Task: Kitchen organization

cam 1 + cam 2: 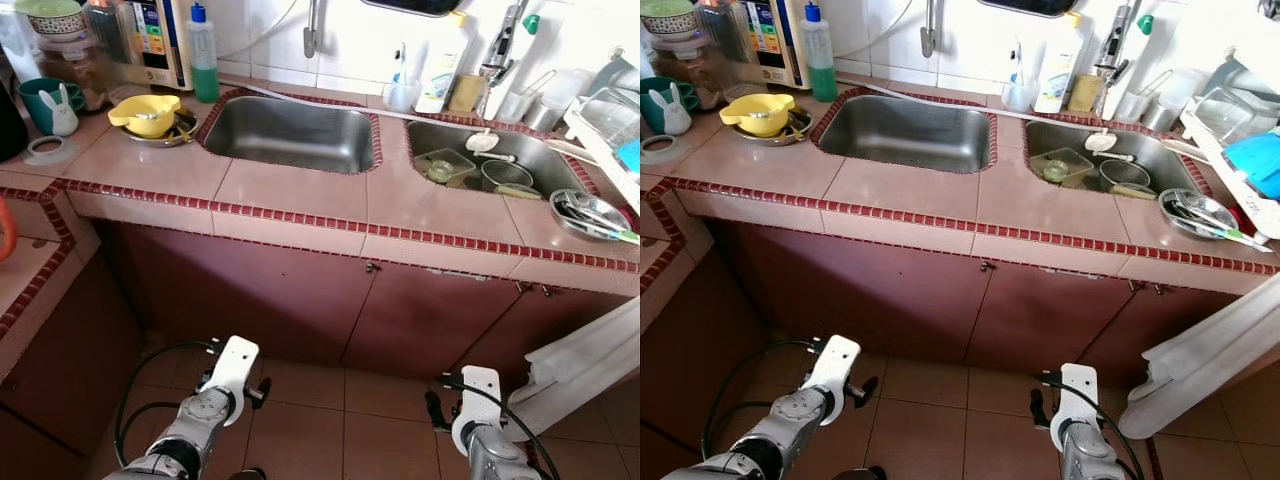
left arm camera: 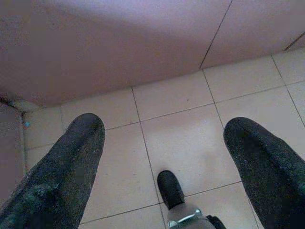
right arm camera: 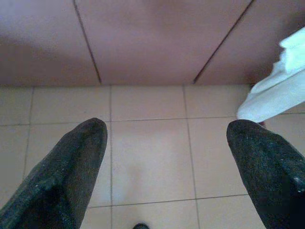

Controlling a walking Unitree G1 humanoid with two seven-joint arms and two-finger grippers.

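A pink tiled counter (image 1: 300,190) with a red border holds two steel sinks. The left sink (image 1: 290,135) is bare. The right sink (image 1: 490,160) holds a clear container, a pot and a ladle. A yellow bowl (image 1: 145,112) sits on a metal plate at the left, beside a green soap bottle (image 1: 204,60). A metal bowl of utensils (image 1: 590,215) rests at the right edge. Both arms hang low before the cabinet doors. My left gripper (image 2: 164,129) is open over floor tiles. My right gripper (image 3: 167,129) is open too, with nothing between its fingers.
Brown cabinet doors (image 1: 300,300) close off the space under the counter. A white cloth (image 1: 580,365) hangs at the right. A side counter (image 1: 25,270) juts out on the left. A green mug and a white rabbit figure (image 1: 62,112) stand at the far left.
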